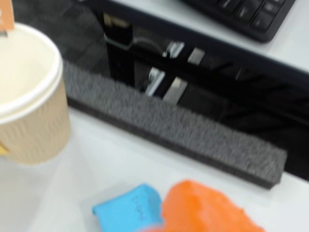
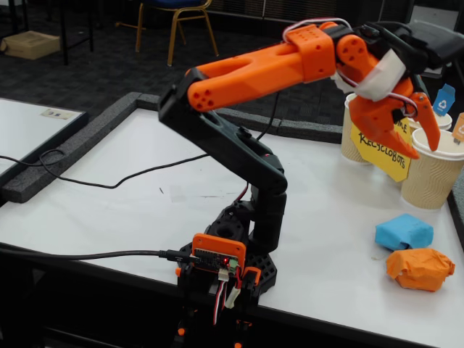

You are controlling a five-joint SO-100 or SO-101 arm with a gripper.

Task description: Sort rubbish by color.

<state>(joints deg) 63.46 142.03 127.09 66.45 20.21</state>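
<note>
Two pieces of rubbish lie near the table's right edge in the fixed view: a blue lump (image 2: pixel 404 232) and, just in front of it, an orange lump (image 2: pixel 420 268). The wrist view catches both at its bottom edge, the blue lump (image 1: pixel 128 211) left of the orange lump (image 1: pixel 207 209). My gripper (image 2: pixel 424 150) hangs open and empty above the table, well above the lumps and in front of the paper cups. Its fingers do not show in the wrist view.
A ribbed beige cup (image 2: pixel 433 174) with an orange flag (image 2: pixel 458 129) stands at the right; it also shows at the wrist view's left (image 1: pixel 29 96). Another cup (image 2: pixel 353 134) and a yellow sign (image 2: pixel 380 152) stand behind the gripper. Grey foam edging (image 1: pixel 183 130) borders the table. Cables (image 2: pixel 109 181) cross its left side.
</note>
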